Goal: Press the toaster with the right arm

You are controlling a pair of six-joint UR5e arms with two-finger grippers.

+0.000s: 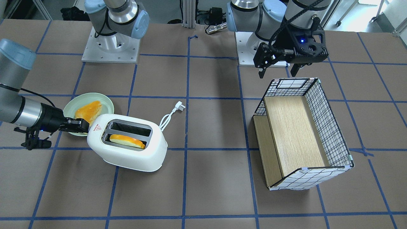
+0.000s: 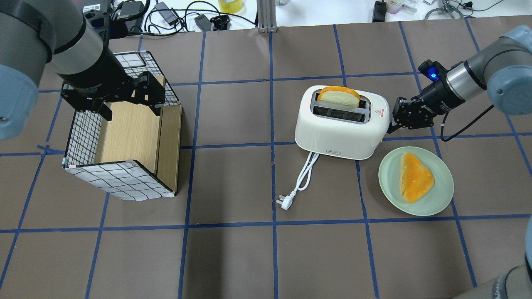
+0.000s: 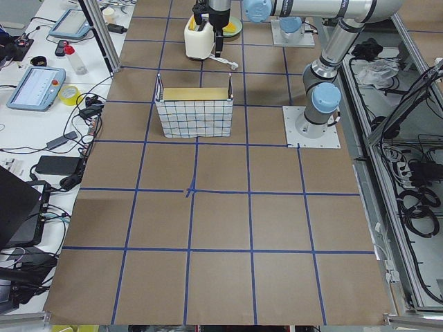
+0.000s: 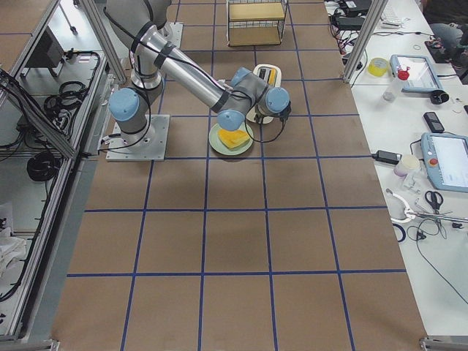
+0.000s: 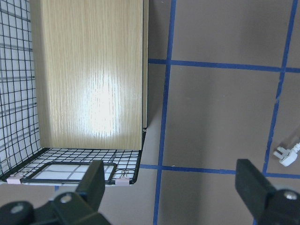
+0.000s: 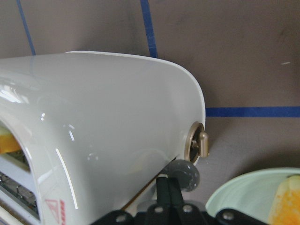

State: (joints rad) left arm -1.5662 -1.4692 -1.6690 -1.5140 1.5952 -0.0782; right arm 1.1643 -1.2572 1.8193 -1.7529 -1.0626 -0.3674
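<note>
The white toaster [image 1: 133, 159] stands on the table with one orange-crusted slice of bread [image 1: 127, 141] sticking up from a slot. It also shows in the overhead view [image 2: 341, 135] and fills the right wrist view [image 6: 117, 117]. My right gripper [image 1: 79, 125] is shut and empty, its tips against the toaster's end by the red triangle sticker [image 2: 379, 112]. In the right wrist view the shut fingers [image 6: 164, 187] touch the grey round lever [image 6: 183, 174], below a brass knob [image 6: 199, 143]. My left gripper [image 1: 277, 73] is open and empty above the wire basket [image 1: 327, 127].
A green plate [image 2: 440, 195] with a second bread slice [image 2: 413, 178] lies beside the toaster, near my right gripper. The toaster's white cord and plug [image 2: 291, 195] trail across the table. The wire basket [image 2: 83, 137] with a wooden insert stands on the left side.
</note>
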